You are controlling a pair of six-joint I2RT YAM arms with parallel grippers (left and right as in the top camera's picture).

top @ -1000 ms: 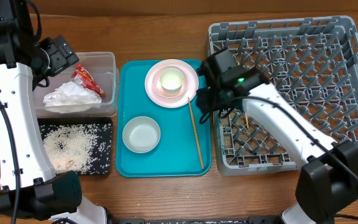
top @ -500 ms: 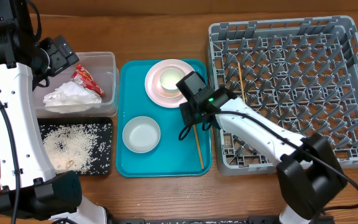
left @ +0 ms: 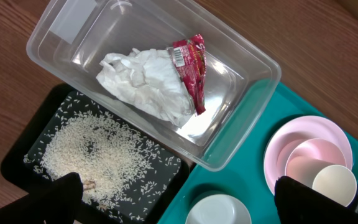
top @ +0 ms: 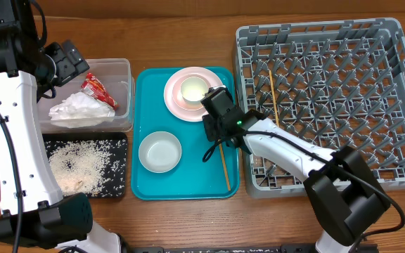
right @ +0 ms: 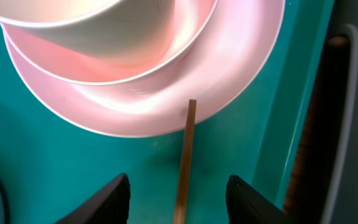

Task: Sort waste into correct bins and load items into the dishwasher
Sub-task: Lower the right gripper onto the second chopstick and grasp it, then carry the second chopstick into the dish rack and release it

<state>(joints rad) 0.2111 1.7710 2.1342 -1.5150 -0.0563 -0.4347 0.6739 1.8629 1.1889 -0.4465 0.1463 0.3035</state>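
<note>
- Straddling a thin, square-ended wooden chopstick (right: pixel 188 137) at lower centre, the right gripper (right: pixel 180 190) stands spread, not touching it.
- The left gripper (left: pixel 188 198) gapes wide near the clear plastic tub (left: pixel 265 99) holding a crumpled white napkin (left: pixel 145 84).

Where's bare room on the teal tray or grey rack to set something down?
Free: grey plastic pegged rack right of the thin wooden chopstick lying in it; teal plastic tray between the round white bowl and the second chopstick. Crowded: tray's far right corner, round pink plate plus right fingers.
</note>
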